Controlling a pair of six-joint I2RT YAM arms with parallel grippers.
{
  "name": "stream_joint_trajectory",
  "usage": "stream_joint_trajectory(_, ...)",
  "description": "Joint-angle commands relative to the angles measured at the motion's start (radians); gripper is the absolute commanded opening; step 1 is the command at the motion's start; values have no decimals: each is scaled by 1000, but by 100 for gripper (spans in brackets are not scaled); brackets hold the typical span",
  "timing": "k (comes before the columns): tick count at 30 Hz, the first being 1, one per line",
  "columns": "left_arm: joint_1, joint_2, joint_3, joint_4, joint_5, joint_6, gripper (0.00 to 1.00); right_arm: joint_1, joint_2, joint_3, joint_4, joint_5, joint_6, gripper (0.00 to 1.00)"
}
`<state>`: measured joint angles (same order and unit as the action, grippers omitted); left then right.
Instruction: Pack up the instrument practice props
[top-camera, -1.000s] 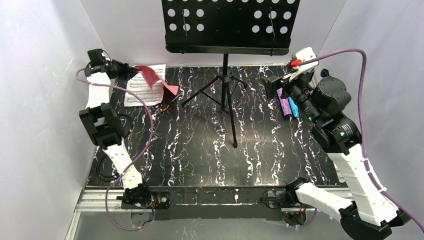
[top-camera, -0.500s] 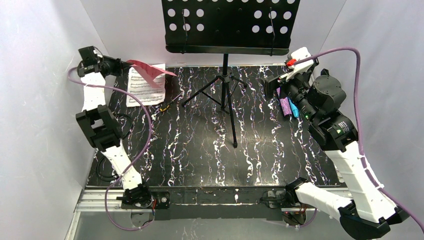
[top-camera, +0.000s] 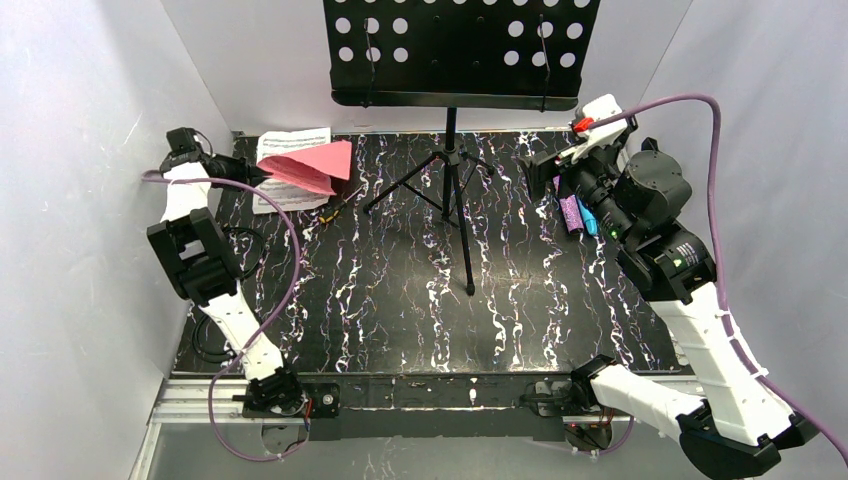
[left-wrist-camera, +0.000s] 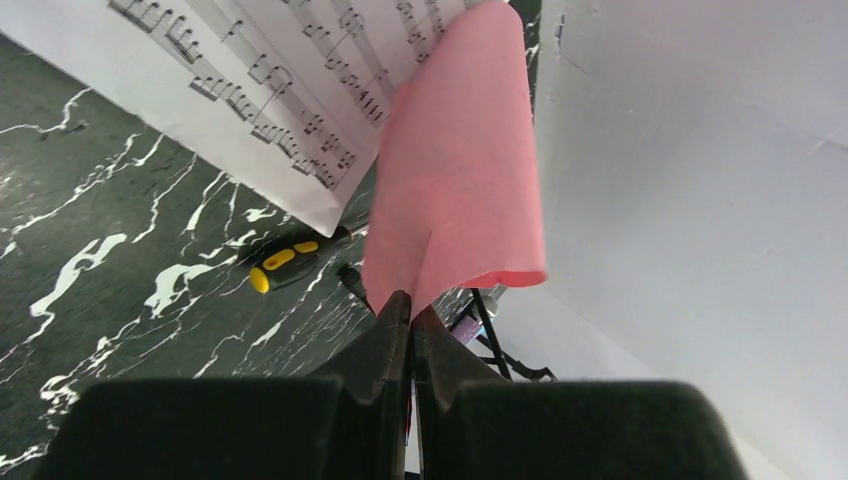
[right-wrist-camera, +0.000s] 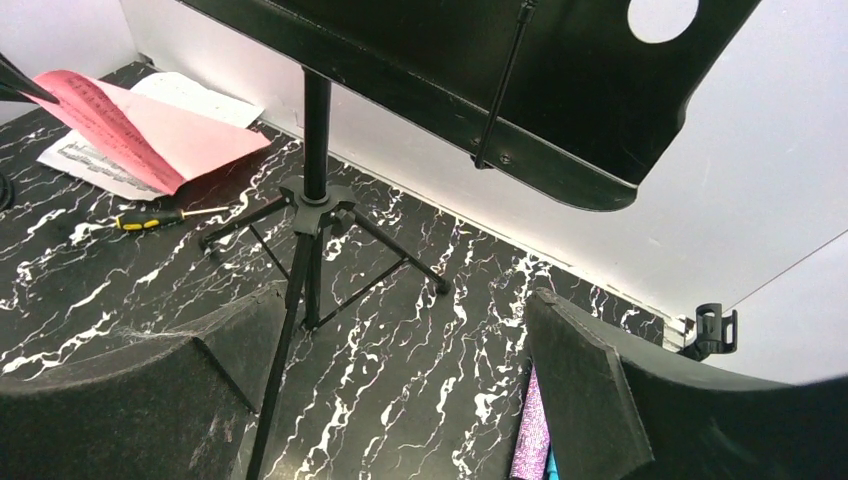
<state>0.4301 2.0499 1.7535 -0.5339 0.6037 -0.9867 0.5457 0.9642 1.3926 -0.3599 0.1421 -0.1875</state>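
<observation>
My left gripper (top-camera: 247, 170) is shut on a corner of the pink music sheet (top-camera: 312, 165) at the back left; the left wrist view shows the jaws pinched together on it (left-wrist-camera: 410, 305). The pink sheet (left-wrist-camera: 460, 160) droops over the white music sheet (top-camera: 285, 145), which lies flat on the table (left-wrist-camera: 280, 70). My right gripper (top-camera: 545, 175) is open and empty above the table's back right (right-wrist-camera: 405, 340). The purple glitter microphone (top-camera: 570, 212) and the blue microphone (top-camera: 588, 220) lie side by side under the right wrist. A small black mic holder (right-wrist-camera: 715, 330) stands at the back right corner.
The tall black tripod (top-camera: 455, 180) with its perforated plate (top-camera: 460, 50) stands at the back centre. A yellow and black screwdriver (top-camera: 335, 210) lies near the sheets. A coiled black cable (top-camera: 215, 335) lies by the left arm. White walls close the sides.
My left gripper has swung toward the wall and then down and nearer, still holding the pink sheet, which now hangs lower and bent over the white sheet. The right arm shifted slightly, then stayed.
</observation>
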Motion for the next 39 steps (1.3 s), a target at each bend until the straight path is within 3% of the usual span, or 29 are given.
stream_joint_trajectory(1, 7, -51, 17, -33, -14, 37, 0, 5, -8, 13, -3, -29, 13, 99)
stream_joint_trajectory(5, -21, -101, 102, -134, -54, 137, 0, 6, -16, -7, 8, -147, -10, 99)
stream_joint_trajectory(14, -58, -344, 16, -193, -87, 255, 0, 6, -18, -94, 81, -450, -58, 99)
stream_joint_trajectory(21, -96, -484, 38, -381, -132, 379, 0, 14, -24, -180, 130, -617, -69, 99)
stream_joint_trajectory(25, -138, -656, -153, -379, -141, 364, 0, 45, -50, -273, 222, -654, -68, 99)
stream_joint_trajectory(30, -168, -804, -271, -407, -83, 339, 0, 113, -54, -338, 252, -647, -67, 99)
stream_joint_trajectory(39, -168, -726, -104, -320, -31, 236, 0, 160, -69, -364, 216, -619, -70, 99)
